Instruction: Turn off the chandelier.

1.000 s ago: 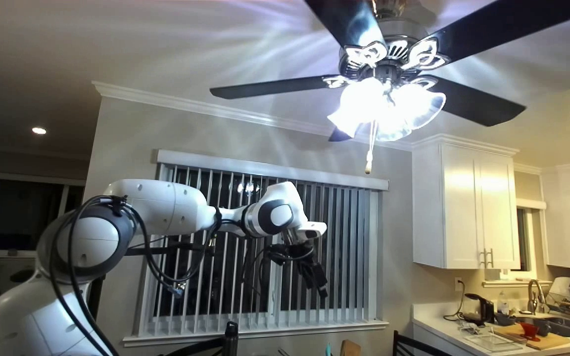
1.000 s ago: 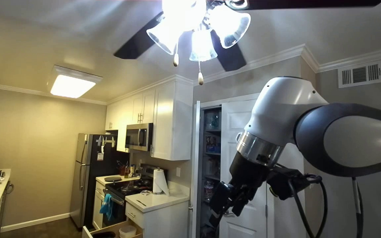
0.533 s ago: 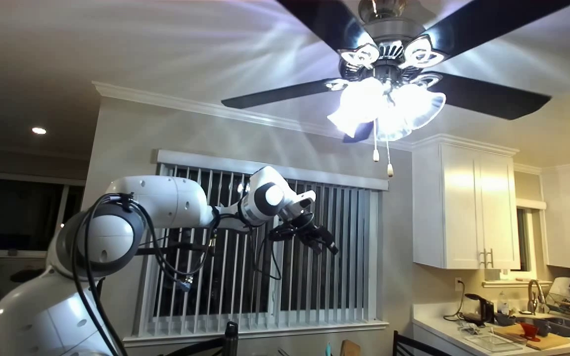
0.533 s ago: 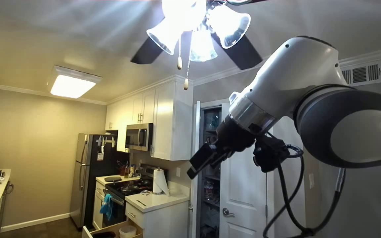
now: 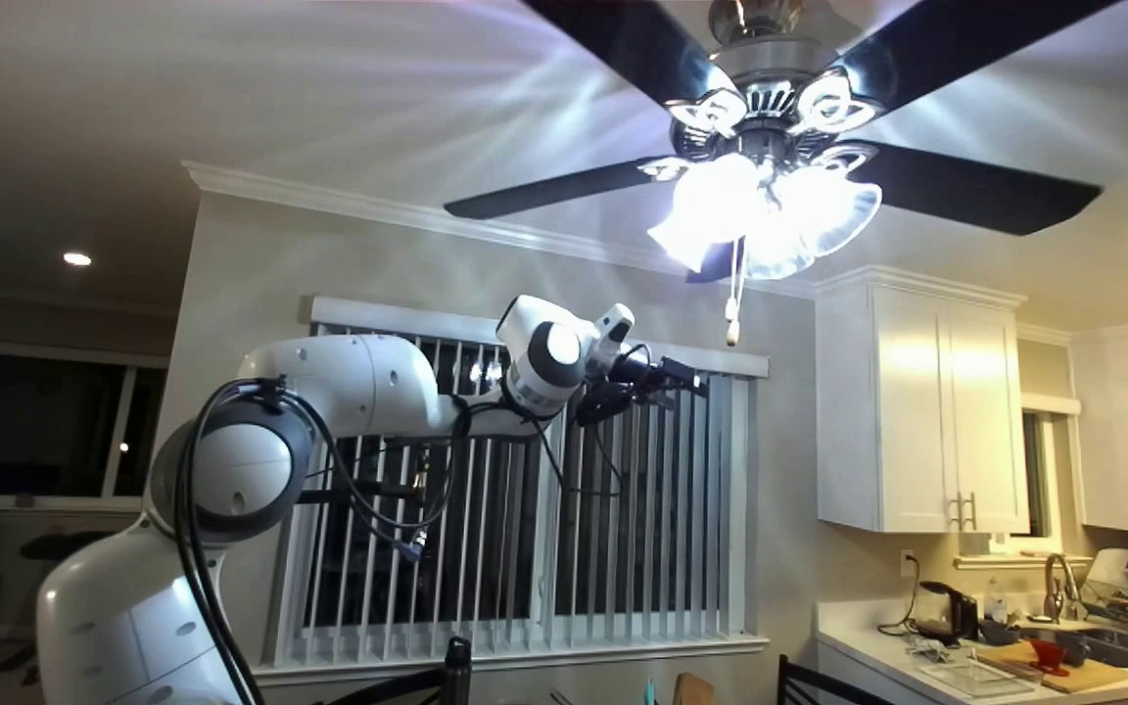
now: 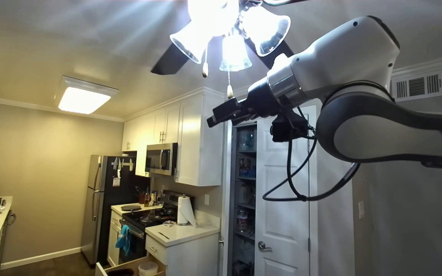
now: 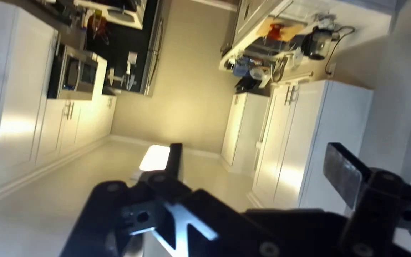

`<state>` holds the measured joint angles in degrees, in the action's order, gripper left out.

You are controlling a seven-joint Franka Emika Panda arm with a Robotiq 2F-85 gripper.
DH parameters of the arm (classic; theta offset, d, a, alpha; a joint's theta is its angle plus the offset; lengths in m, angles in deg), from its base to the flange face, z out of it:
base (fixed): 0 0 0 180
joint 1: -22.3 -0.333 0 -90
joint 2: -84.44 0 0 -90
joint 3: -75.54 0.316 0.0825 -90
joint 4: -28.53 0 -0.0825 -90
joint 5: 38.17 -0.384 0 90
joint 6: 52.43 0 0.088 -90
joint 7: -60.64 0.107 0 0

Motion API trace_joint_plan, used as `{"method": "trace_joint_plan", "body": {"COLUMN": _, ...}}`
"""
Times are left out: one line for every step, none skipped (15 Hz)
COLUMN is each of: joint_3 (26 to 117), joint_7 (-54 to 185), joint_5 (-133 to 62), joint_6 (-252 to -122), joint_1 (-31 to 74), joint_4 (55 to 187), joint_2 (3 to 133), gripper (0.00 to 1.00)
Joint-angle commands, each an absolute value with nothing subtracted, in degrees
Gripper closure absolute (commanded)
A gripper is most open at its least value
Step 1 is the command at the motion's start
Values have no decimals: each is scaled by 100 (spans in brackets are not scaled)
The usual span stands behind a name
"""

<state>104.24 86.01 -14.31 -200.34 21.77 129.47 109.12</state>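
The chandelier (image 5: 826,208) is lit, a cluster of glowing glass shades under long dark fan blades. It also glows at the top of an exterior view (image 6: 235,53). Two thin pull chains with small wooden knobs hang below it; the longer chain's knob (image 5: 731,334) also shows in an exterior view (image 6: 230,91). My black gripper (image 5: 689,386) is just below knob height, apart from the knobs; it also shows just under the longer knob in an exterior view (image 6: 219,115). In the wrist view my gripper (image 7: 257,166) is open with nothing between its fingers. Chandelier and chains are out of the wrist view.
A window with vertical blinds (image 5: 525,499) is behind the arm. Fan blades (image 5: 975,186) spread above. White wall cabinets (image 6: 200,142) and a pantry door (image 6: 282,191) stand beyond the gripper. A square ceiling light (image 6: 84,100) is lit. Cables hang from the arm.
The arm has risen toward the chandelier. My gripper has swung from pointing down to nearly level, close under the chains. The chains sway and the fan blades have turned a little.
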Motion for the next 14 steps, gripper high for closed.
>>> {"method": "trace_joint_plan", "body": {"joint_3": 10617, "joint_7": 8836, "joint_5": -953, "joint_6": -20930, "joint_1": 2701, "joint_4": 12483, "joint_2": 10633, "gripper": 0}}
{"method": "trace_joint_plan", "body": {"joint_3": 10673, "joint_7": 8894, "joint_5": -914, "joint_6": -21094, "joint_1": 2834, "joint_4": 12402, "joint_2": 10590, "gripper": 0}}
{"method": "trace_joint_plan", "body": {"joint_3": 10722, "joint_7": 8918, "joint_5": -905, "joint_6": -21217, "joint_1": 2953, "joint_4": 12346, "joint_2": 10554, "gripper": 0}}
{"method": "trace_joint_plan", "body": {"joint_3": 10781, "joint_7": 8962, "joint_5": -893, "joint_6": -21280, "joint_1": 3086, "joint_4": 12289, "joint_2": 10518, "gripper": 0}}
{"method": "trace_joint_plan", "body": {"joint_3": 10854, "joint_7": 9045, "joint_5": -833, "joint_6": -21265, "joint_1": 3212, "joint_4": 12213, "joint_2": 10455, "gripper": 0}}
{"method": "trace_joint_plan", "body": {"joint_3": 10896, "joint_7": 9087, "joint_5": -828, "joint_6": -21239, "joint_1": 3312, "joint_4": 12154, "joint_2": 10404, "gripper": 0}}
{"method": "trace_joint_plan", "body": {"joint_3": 10939, "joint_7": 9145, "joint_5": -848, "joint_6": -21214, "joint_1": 3395, "joint_4": 12088, "joint_2": 10351, "gripper": 0}}
{"method": "trace_joint_plan", "body": {"joint_3": 10986, "joint_7": 9243, "joint_5": -849, "joint_6": -21207, "joint_1": 3523, "joint_4": 12002, "joint_2": 10309, "gripper": 0}}
{"method": "trace_joint_plan", "body": {"joint_3": 11021, "joint_7": 9328, "joint_5": -867, "joint_6": -21185, "joint_1": 3621, "joint_4": 11917, "joint_2": 10278, "gripper": 0}}
{"method": "trace_joint_plan", "body": {"joint_3": 11037, "joint_7": 9430, "joint_5": -903, "joint_6": -21208, "joint_1": 3714, "joint_4": 11830, "joint_2": 10247, "gripper": 0}}
{"method": "trace_joint_plan", "body": {"joint_3": 11064, "joint_7": 9525, "joint_5": -918, "joint_6": -21205, "joint_1": 3796, "joint_4": 11748, "joint_2": 10227, "gripper": 0}}
{"method": "trace_joint_plan", "body": {"joint_3": 11067, "joint_7": 9560, "joint_5": -969, "joint_6": -21197, "joint_1": 3817, "joint_4": 11675, "joint_2": 10193, "gripper": 0}}
{"method": "trace_joint_plan", "body": {"joint_3": 11076, "joint_7": 9587, "joint_5": -1009, "joint_6": -21175, "joint_1": 3823, "joint_4": 11616, "joint_2": 10162, "gripper": 0}}
{"method": "trace_joint_plan", "body": {"joint_3": 11096, "joint_7": 9638, "joint_5": -997, "joint_6": -21185, "joint_1": 3852, "joint_4": 11577, "joint_2": 10145, "gripper": 0}}
